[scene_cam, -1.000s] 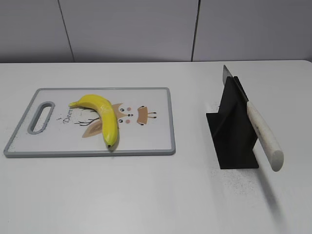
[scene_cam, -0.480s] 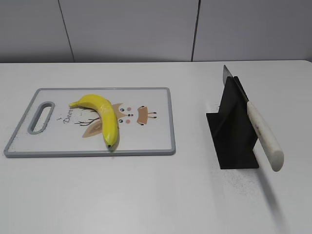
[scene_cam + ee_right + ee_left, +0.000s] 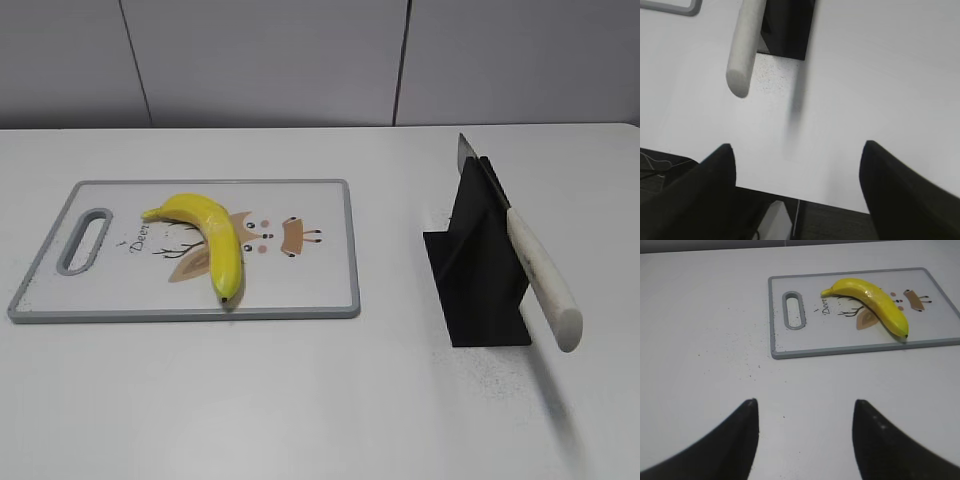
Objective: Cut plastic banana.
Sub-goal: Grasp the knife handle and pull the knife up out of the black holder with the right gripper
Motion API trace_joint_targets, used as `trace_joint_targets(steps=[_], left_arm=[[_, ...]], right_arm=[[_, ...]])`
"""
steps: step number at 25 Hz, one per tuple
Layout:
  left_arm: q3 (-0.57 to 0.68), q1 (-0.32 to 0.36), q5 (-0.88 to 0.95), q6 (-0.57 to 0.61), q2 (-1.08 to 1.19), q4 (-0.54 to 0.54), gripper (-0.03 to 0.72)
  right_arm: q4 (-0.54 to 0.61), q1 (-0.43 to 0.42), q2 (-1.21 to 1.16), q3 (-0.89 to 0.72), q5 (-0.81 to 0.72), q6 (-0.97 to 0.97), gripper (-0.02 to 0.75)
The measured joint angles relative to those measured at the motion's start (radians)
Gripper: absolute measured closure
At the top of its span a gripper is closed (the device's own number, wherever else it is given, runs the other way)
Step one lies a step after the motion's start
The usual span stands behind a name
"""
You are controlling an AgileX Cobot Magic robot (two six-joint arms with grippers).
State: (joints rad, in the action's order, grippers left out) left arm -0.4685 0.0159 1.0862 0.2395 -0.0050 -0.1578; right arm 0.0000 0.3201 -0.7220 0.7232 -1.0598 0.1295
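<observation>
Nearest the grey-rimmed white plastic cutting board (image 3: 850,347), bare white tabletop (image 3: 705,340) lies open before the left gripper (image 3: 805,435), its fingers spread wide and empty. Beyond, the yellow plastic banana (image 3: 872,302) rests on the board, well apart. Right of the board, the right gripper (image 3: 797,182) gapes empty near the white-handled knife (image 3: 745,50) in its black stand (image 3: 787,27).
</observation>
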Motion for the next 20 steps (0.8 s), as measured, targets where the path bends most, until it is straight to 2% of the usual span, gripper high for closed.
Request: trace_joint_targets(steps=[4,10,20], left_arm=[[0.0,0.0,0.0,0.0,0.0,0.0,0.108],[0.0,0.0,0.0,0.0,0.0,0.0,0.108],[0.0,0.0,0.0,0.0,0.0,0.0,0.108]], right_arm=[[0.051,0.012,-0.132,0.092,0.003,0.061,0.164],[0.058,0.106,-0.313,0.213,-0.002,0.095,0.167],[0.053,0.112,-0.634,0.303,-0.029,0.146,0.179]])
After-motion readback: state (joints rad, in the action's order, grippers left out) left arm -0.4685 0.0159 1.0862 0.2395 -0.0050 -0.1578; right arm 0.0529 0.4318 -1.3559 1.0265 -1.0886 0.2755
